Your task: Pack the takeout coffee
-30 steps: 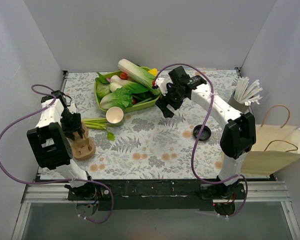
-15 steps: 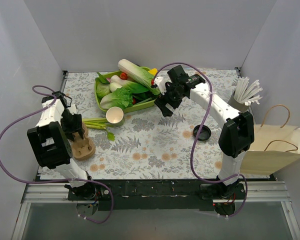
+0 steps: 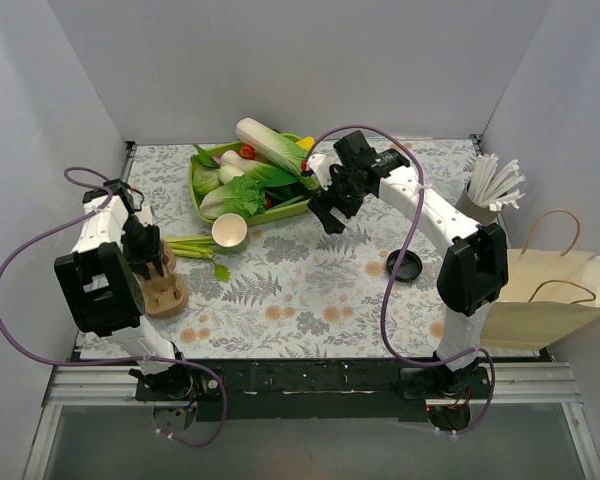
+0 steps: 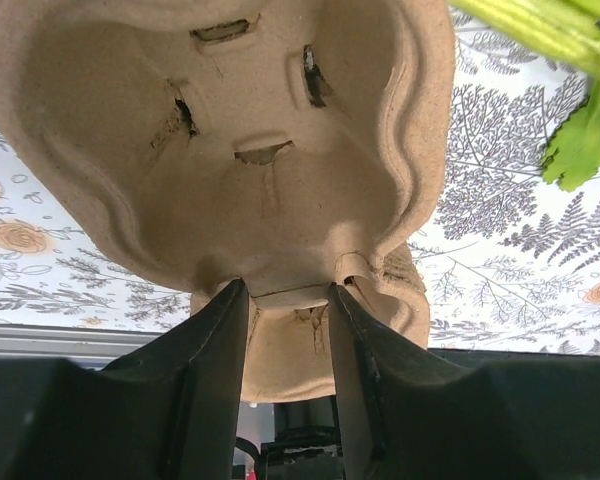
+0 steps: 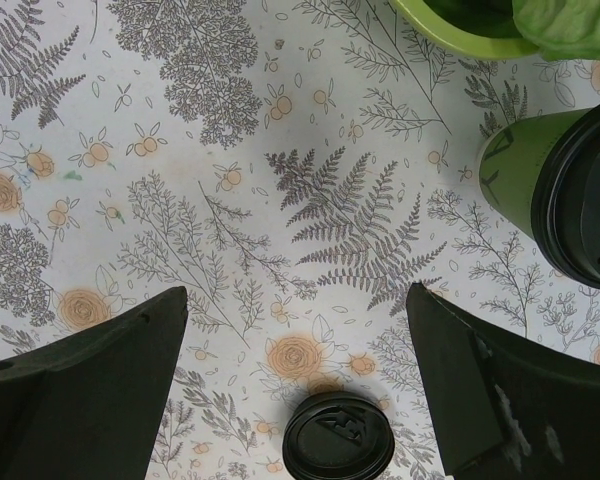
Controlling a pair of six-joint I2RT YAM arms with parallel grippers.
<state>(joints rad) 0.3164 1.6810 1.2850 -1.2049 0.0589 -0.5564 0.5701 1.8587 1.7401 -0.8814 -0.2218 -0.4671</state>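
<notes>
The takeout coffee [image 5: 570, 190], a green cup with a black lid, stands at the right edge of the right wrist view, beside the green tray's rim [image 5: 450, 35]. The right arm hides it in the top view. My right gripper [image 3: 325, 215] is open and empty above the tablecloth, left of that cup [image 5: 298, 300]. A loose black lid [image 3: 403, 265] lies on the table; it also shows in the right wrist view [image 5: 338, 437]. An unlidded green cup [image 3: 230, 233] stands near the tray. My left gripper [image 4: 285, 300] is shut on the rim of a brown pulp cup carrier [image 4: 230, 130] at the left [image 3: 163, 290].
A green tray [image 3: 202, 205] of cabbage and tomatoes sits at the back middle. Green stalks [image 3: 192, 245] lie beside the carrier. A grey cup of white straws [image 3: 485, 195] and a paper bag [image 3: 550, 295] stand at the right edge.
My right gripper has barely moved, still open. The left gripper and carrier have barely shifted.
</notes>
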